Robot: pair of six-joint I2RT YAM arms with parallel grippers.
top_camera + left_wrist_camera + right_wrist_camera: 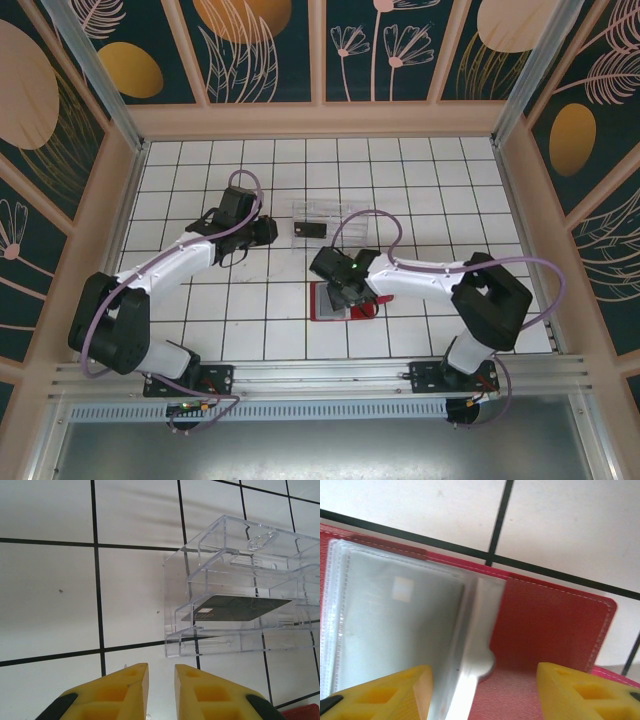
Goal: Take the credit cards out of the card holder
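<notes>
The card holder (322,306) is a red wallet lying open on the tiles, near the front. In the right wrist view its red inside (555,630) is on the right. Clear plastic sleeves fan up on the left over a pale grey-blue card (395,625). My right gripper (484,674) hangs open just above it, its fingers on either side of a sleeve's edge without closing on it. A dark credit card (240,609) lies in the clear ridged tray (172,635). My left gripper (161,669) stands left of that tray, its jaws a narrow gap apart with nothing between them.
The clear tray (328,214) sits mid-table between the two arms. Wooden walls (320,120) frame the white tiled floor on three sides. A corner of the red wallet (303,713) shows in the left wrist view's lower right.
</notes>
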